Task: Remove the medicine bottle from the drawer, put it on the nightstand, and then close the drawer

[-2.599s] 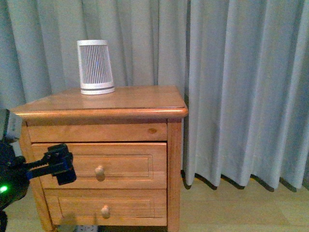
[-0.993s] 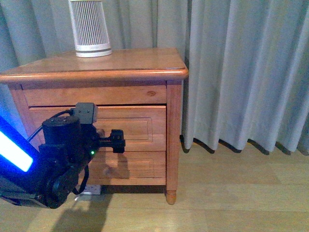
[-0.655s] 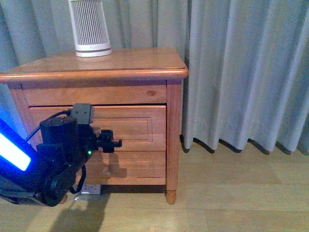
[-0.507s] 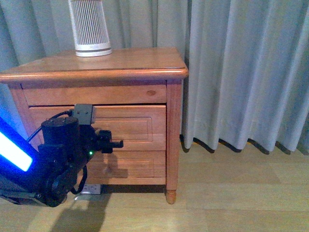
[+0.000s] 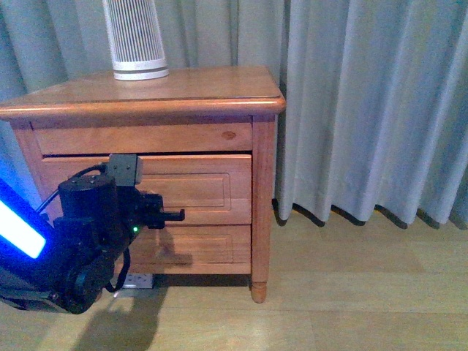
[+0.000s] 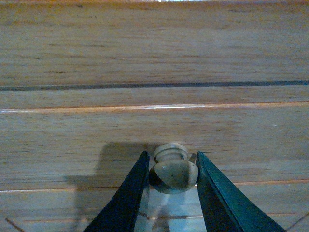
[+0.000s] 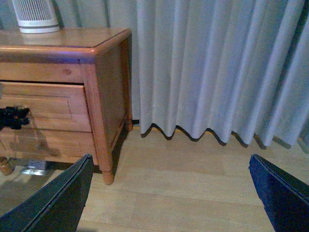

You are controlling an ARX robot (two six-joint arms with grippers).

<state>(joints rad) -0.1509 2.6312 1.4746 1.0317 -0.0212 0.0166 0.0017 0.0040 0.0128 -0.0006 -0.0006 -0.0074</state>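
Grey curtains (image 5: 365, 110) are hung behind the nightstand (image 5: 146, 91). The knob (image 6: 173, 174) of the drawer (image 5: 208, 183) is clenched by the left gripper (image 6: 172, 155), at six o'clock of the canister (image 5: 135, 40); a straight, level pull is advised.

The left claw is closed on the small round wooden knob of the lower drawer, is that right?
Not the lower one: the left claw grips the round wooden knob of the honey-brown upper drawer, as the front view shows.
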